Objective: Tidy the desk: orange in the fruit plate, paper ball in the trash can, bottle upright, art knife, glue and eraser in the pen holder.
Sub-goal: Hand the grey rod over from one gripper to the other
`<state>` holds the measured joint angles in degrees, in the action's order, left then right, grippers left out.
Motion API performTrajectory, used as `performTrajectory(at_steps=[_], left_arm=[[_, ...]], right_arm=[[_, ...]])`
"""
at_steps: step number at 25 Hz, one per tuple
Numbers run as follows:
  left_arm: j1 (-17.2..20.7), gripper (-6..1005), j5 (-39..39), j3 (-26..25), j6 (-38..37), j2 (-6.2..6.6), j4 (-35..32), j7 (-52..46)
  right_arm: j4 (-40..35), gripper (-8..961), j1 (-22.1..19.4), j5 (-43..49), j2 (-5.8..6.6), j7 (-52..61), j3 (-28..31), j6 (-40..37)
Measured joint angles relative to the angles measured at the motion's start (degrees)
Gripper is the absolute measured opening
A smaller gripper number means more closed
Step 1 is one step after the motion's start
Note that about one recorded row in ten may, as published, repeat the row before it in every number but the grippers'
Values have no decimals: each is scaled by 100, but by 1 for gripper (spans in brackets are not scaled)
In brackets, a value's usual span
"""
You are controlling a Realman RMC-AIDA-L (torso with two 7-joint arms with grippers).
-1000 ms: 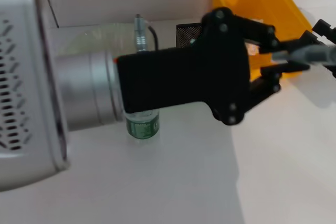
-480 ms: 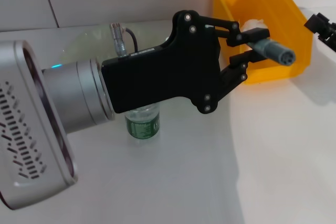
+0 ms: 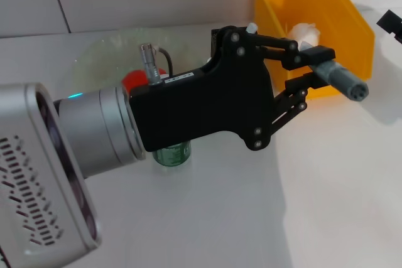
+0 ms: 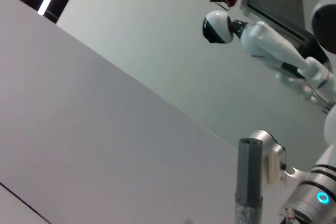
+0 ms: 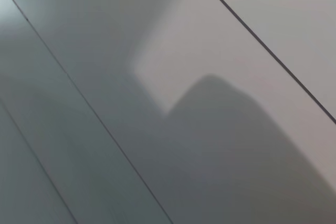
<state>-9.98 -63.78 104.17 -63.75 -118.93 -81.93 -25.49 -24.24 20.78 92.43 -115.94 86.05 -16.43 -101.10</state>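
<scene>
The left gripper (image 3: 314, 70), clamped on the grey art knife (image 3: 340, 80), must carry it toward eleven o'clock, over the pen holder (image 3: 215, 39).

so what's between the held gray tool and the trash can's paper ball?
Head view: nothing. The left gripper holds the gray tool just beside the paper ball in the trash can.

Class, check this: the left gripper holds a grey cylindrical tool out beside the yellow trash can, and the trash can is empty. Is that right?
Not quite. The left gripper does hold the grey tool beside the trash can, but the can is not empty: the head view shows the white paper ball inside it.
</scene>
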Motion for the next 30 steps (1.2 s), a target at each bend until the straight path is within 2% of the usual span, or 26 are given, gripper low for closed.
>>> performTrajectory(at_steps=[4, 9, 12, 13, 18, 30], left_arm=[[46, 137, 321, 22, -82, 25, 48, -470], [62, 137, 391, 41, -139, 11, 123, -490], [63, 138, 418, 29, -146, 14, 125, -543], [67, 138, 487, 13, -170, 22, 125, -658], [67, 138, 509, 49, -165, 19, 180, -931], [248, 138, 594, 98, -398, 36, 203, -1595]], right_arm=[[-17, 648, -9, 8, 15, -362, -48, -66], [-25, 648, 71, 12, 19, -598, -172, -127], [-43, 649, 65, 15, -28, -1342, -351, -364], [-44, 649, 38, 17, -77, -1774, -432, -440], [-52, 648, 32, 18, -155, -2265, -470, -570], [-70, 648, 75, -19, -164, -2382, -410, -578]])
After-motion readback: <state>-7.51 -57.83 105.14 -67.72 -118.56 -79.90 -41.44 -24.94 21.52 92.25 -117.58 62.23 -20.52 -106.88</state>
